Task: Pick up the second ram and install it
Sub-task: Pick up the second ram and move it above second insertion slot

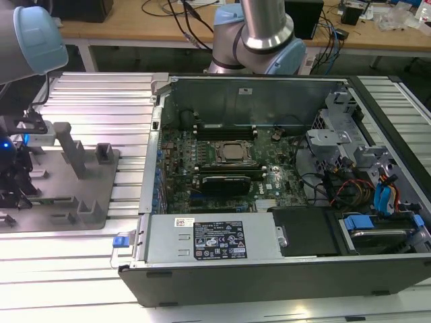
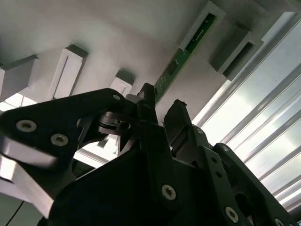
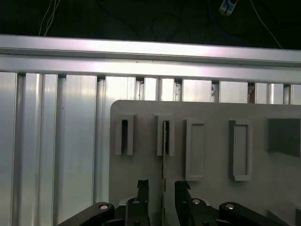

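My gripper (image 3: 162,200) is spread. Its two black fingers (image 3: 143,197) stand one on each side of the ram (image 3: 163,165), with a thin gap showing on both sides, so I am pinching nothing. The second wrist view shows the gripper (image 2: 163,107) the same way: two fingertips apart, and the ram (image 2: 182,57) running away from between them.

I count one ram here, greenish and very thin edge-on. It stands on its long edge on the grey fixture (image 3: 141,174), with its far end tucked into a narrow slotted block (image 3: 171,136). Just beside that block is a second narrow one (image 3: 118,136), its slot dark. On the ram's other side I count two wider rectangular frames (image 3: 195,149) and, beyond them, one darker block (image 3: 284,136).

The fixture lies on the ribbed aluminium counter (image 3: 47,141), and one heavier rail (image 3: 141,59) crosses past its far edge.

In the exterior view the fixture (image 1: 67,195) sits on the counter (image 1: 94,101) at the exterior view's left. One open computer case (image 1: 269,269) stands just beside it on the right. Inside the case is one motherboard with a single silver socket (image 1: 232,152) near its middle, and long black slots run along two sides of the socket. My arm's base (image 1: 259,33) rises behind the case.
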`<action>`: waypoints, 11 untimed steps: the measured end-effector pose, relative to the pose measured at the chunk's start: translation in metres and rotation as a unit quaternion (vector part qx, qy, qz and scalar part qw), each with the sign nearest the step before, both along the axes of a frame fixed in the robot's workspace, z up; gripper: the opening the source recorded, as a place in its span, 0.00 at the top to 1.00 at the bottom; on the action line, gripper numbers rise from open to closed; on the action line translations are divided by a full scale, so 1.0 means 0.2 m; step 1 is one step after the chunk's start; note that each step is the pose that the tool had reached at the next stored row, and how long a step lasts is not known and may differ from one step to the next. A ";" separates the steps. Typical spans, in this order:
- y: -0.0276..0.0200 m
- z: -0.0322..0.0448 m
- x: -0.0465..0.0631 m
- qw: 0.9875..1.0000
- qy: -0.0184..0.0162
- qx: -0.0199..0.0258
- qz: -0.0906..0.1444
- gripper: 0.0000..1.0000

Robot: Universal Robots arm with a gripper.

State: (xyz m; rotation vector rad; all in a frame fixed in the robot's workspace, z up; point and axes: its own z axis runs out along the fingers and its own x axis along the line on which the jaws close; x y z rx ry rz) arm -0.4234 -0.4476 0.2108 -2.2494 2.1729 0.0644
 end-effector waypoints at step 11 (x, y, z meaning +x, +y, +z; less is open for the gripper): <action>0.006 -0.014 0.00 1.000 0.000 0.003 0.000 0.66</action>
